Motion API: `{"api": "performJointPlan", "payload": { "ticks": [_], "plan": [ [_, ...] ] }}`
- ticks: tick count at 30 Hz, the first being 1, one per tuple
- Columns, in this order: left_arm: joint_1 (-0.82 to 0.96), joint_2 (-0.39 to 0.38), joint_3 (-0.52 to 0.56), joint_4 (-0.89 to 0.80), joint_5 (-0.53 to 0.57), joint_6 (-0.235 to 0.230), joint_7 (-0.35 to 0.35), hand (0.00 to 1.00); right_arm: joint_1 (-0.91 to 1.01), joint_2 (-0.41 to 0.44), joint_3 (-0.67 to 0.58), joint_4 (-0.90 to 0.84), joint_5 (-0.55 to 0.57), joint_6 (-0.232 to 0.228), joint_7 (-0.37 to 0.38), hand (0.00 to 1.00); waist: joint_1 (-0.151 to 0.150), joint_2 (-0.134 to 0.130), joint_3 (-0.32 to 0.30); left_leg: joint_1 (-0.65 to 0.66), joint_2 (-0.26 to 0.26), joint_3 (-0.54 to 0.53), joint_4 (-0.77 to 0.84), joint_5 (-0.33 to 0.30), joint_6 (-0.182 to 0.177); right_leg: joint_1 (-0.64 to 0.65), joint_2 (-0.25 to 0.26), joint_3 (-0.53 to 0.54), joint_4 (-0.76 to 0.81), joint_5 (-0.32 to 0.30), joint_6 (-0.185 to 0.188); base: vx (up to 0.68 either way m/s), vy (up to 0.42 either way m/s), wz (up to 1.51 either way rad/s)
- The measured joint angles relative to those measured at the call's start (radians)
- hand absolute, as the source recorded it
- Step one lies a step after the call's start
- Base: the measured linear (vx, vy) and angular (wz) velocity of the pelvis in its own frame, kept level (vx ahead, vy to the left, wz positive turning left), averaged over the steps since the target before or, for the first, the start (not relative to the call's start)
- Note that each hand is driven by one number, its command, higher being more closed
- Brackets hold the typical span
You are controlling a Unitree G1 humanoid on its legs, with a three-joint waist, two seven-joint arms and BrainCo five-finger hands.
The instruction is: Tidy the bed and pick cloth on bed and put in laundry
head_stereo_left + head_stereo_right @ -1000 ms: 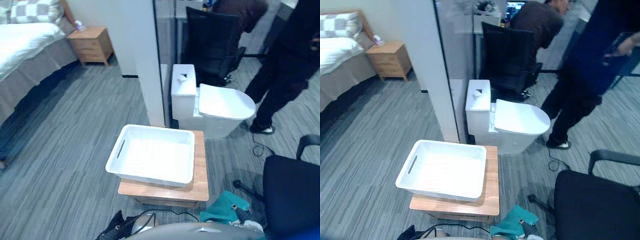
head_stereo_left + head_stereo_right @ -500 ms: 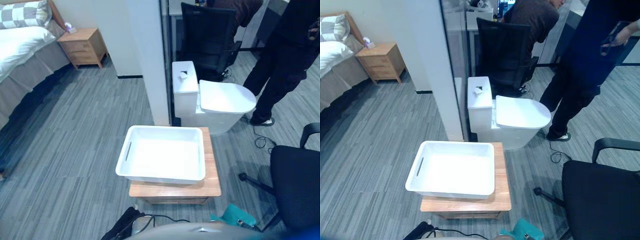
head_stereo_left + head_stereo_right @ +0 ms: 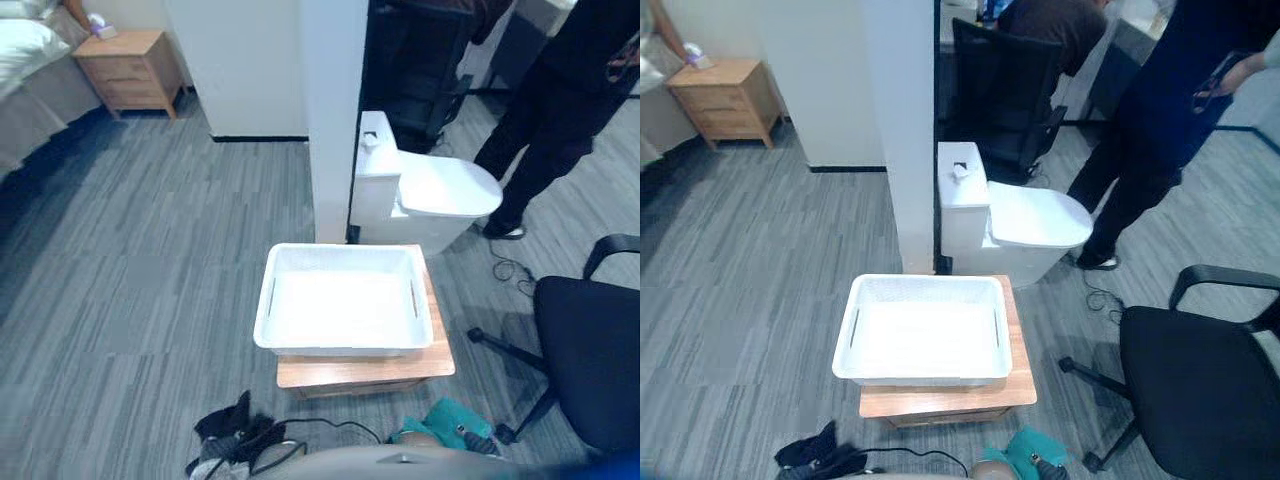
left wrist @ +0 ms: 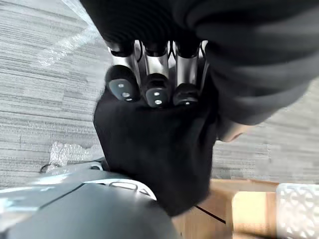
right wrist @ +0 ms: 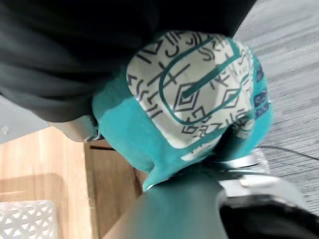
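A white laundry basket (image 3: 262, 312) stands empty on a low wooden table (image 3: 365, 371) straight ahead of me. My left hand (image 4: 157, 74) is low at the left of the table, its fingers curled over a black cloth (image 4: 159, 149) that hangs in a bunch (image 3: 235, 430). My right hand (image 3: 467, 433) is low at the right, a dark fingertip pressed on a teal patterned cloth (image 5: 189, 99), which drapes over the rest of its fingers. The bed (image 3: 25, 45) lies far off at the upper left.
A white pillar (image 3: 335, 120) and a toilet (image 3: 430, 190) stand just behind the basket. A black office chair (image 3: 590, 360) is close on the right. A person in dark clothes (image 3: 560, 110) stands beyond it. A wooden nightstand (image 3: 125, 65) is beside the bed.
The camera has swung, so the basket now sits centred and squarer to me, and the bed has slid toward the upper left corner. Both hands still carry their cloths.
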Motion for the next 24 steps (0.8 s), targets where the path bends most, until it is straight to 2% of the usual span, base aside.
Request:
{"api": "performJointPlan", "payload": {
  "ticks": [2,8,14,17,18,19,20,21,24],
  "plan": [
    [0.008,-0.014,0.006,0.000,0.000,0.000,0.000,1.00,-0.007,-0.009,-0.013,0.005,0.011,0.000,-0.001,1.00,0.010,0.022,-0.006,0.023,0.017,0.002,-0.048,0.026,-0.013,0.011,0.021,-0.005,-0.026,0.005,-0.004,-0.03,-0.115,0.09],
    [0.037,-0.025,0.090,0.001,-0.034,0.000,0.000,1.00,-0.002,0.014,-0.067,0.008,0.132,-0.013,-0.008,1.00,0.014,0.011,-0.011,0.039,0.050,0.033,-0.054,0.027,-0.026,0.043,0.054,0.008,-0.098,0.046,-0.015,-0.01,-0.079,-0.13],
    [0.034,-0.051,0.172,0.001,-0.078,0.001,0.008,1.00,0.001,0.031,-0.148,-0.023,0.167,-0.018,-0.054,1.00,0.015,0.013,-0.012,0.040,0.038,0.066,-0.053,0.025,-0.026,0.059,0.046,0.025,-0.134,0.074,-0.003,0.02,0.004,-0.12],
    [0.038,-0.059,0.217,-0.003,-0.090,0.008,0.009,1.00,0.015,0.017,-0.240,-0.177,0.155,-0.007,-0.080,1.00,0.006,0.016,-0.012,0.041,0.043,0.093,-0.055,0.024,-0.025,0.054,0.038,0.040,-0.134,0.079,-0.002,-0.03,0.026,-0.18],
    [0.038,-0.054,0.251,-0.007,-0.090,0.015,0.011,1.00,0.014,-0.032,-0.331,-0.267,0.146,0.004,-0.085,1.00,0.007,0.025,-0.019,0.042,0.042,0.100,-0.055,0.019,-0.025,0.052,0.036,0.044,-0.133,0.079,-0.002,-0.02,0.019,-0.12],
    [0.041,-0.055,0.245,-0.007,-0.089,0.013,0.011,1.00,0.033,-0.092,-0.341,-0.378,0.154,0.000,-0.075,1.00,0.012,0.038,-0.024,0.044,0.040,0.105,-0.055,0.016,-0.023,0.051,0.034,0.047,-0.133,0.079,-0.002,-0.01,0.025,-0.10],
    [0.047,-0.052,0.247,-0.007,-0.089,0.012,0.011,1.00,0.045,-0.124,-0.327,-0.437,0.157,-0.004,-0.056,1.00,0.012,0.037,-0.024,0.045,0.041,0.108,-0.056,0.016,-0.023,0.051,0.035,0.048,-0.133,0.079,-0.002,-0.01,0.008,-0.13],
    [0.060,-0.052,0.267,-0.007,-0.091,0.012,0.009,1.00,0.056,-0.148,-0.289,-0.537,0.119,-0.045,-0.078,1.00,0.006,0.037,-0.032,0.044,0.045,0.114,-0.056,0.016,-0.023,0.044,0.039,0.053,-0.131,0.079,-0.002,0.00,-0.025,-0.14],
    [0.078,-0.063,0.261,-0.007,-0.087,0.014,0.011,1.00,0.037,-0.076,-0.219,-0.726,-0.022,-0.063,-0.168,1.00,0.003,0.027,-0.037,0.040,0.060,0.114,-0.055,0.020,-0.029,0.039,0.053,0.049,-0.130,0.080,-0.003,0.00,-0.047,-0.03]
  ]
}}
